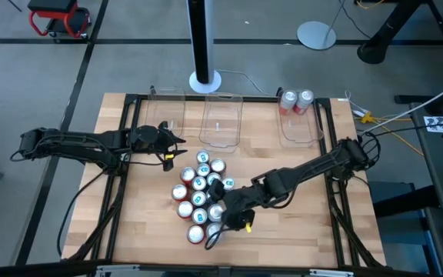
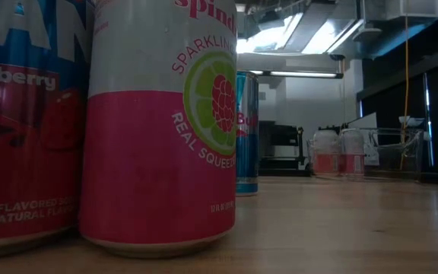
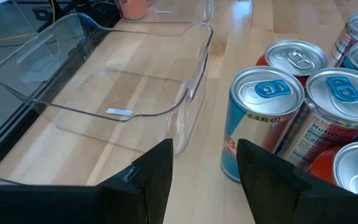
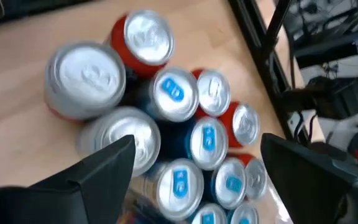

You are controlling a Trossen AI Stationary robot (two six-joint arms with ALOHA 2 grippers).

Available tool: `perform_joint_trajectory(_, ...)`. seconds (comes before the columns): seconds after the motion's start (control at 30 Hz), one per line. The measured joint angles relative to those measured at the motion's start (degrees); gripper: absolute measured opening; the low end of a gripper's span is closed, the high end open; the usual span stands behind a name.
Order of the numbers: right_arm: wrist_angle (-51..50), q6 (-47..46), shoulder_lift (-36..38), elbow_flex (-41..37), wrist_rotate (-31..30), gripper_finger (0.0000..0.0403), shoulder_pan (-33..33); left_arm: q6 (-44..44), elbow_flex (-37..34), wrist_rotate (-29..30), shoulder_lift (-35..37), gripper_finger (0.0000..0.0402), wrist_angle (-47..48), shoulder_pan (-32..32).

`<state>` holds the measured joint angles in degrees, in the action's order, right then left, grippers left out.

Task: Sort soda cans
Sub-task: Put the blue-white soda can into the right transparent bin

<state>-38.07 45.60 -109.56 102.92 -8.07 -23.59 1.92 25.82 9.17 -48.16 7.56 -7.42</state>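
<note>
A: Where are the cans [image 1: 200,196]?

B: Bunched upright mid-table, touching one another, in front of the middle bin [image 1: 221,120]. Two red ones [image 1: 296,101] already stand in the right bin [image 1: 298,127].

A: And the grippers?

B: The right gripper [image 1: 223,223] hangs over the cluster's right side, fingers spread wide, nothing between them. The left gripper [image 1: 169,158] sits at the cluster's far-left corner, beside the left bin [image 3: 104,87], fingers partly apart and empty, facing a blue-tabbed can [image 3: 263,121].

A: What could go wrong?

B: I'd say the packing. A finger coming down has no gap to enter, so it may land on a neighbour's top or tip it, and one falling could roll others. Both arms working one cluster might also collide.
</note>
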Motion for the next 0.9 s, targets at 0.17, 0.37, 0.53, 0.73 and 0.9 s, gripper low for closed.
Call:
perform_joint_trajectory(0.17, 0.7, 0.0, 0.0, 0.1, 0.1, 0.0347, 0.0, -0.2, 0.0, 0.0, 0.0, 0.0169, 0.0, 0.0)
perform_joint_trajectory(0.37, 0.6, -0.3, -1.8, 0.2, 2.2, 0.0347, 0.0, -0.2, 0.0, 0.0, 0.0, 0.0169, -0.1, 0.0)
perform_joint_trajectory(0.53, 0.0, -2.0, -4.5, 0.1, 7.0, 0.0347, 0.1, -0.3, 0.0, 0.0, 0.0, 0.0169, -0.1, 0.0)
perform_joint_trajectory(0.73, 1.0, -3.6, -4.8, 0.1, 9.2, 0.0347, 0.3, -0.4, 0.0, 0.0, 0.0, 0.0169, -0.4, 0.0)
perform_joint_trajectory(0.9, 1.3, -3.1, -5.0, 0.1, 9.0, 0.0347, 0.4, -0.4, 0.0, 0.0, 0.0, 0.0169, -0.4, 0.0)
